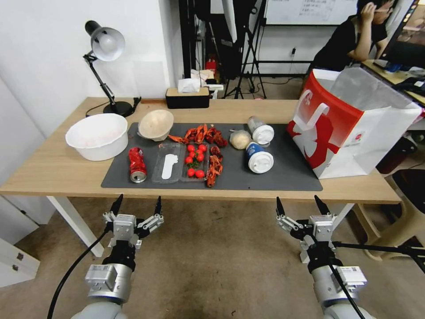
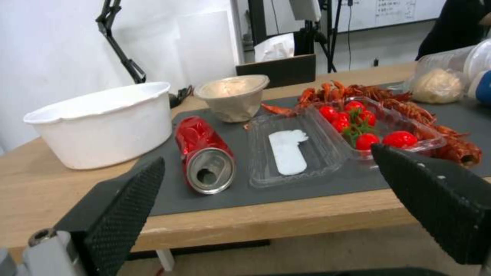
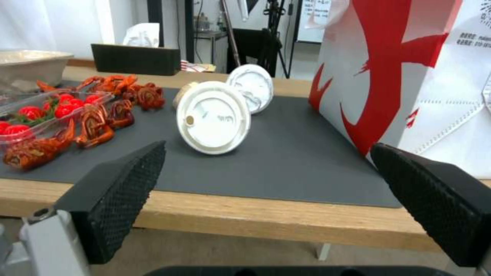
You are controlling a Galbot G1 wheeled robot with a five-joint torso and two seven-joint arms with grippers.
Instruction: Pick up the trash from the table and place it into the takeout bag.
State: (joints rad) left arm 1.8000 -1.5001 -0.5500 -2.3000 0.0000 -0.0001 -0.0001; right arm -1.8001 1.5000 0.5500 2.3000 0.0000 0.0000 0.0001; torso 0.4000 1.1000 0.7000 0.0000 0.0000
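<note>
Trash lies on the dark mat of the wooden surface in the head view: a crushed red can at centre left, a beige paper bowl standing upright above it, and right of centre a paper ball, a clear cup and a blue cup, both cups lying down. The takeout bag stands at the right. Low in the frame, short of the surface's near edge, the left pincer and right pincer both gape wide, holding nothing.

In the left wrist view the can lies centre left with its mouth toward the camera, the bowl above it and a white tub to the left.

In the right wrist view the blue cup's white lid faces the camera at centre, and the bag fills the right.
</note>
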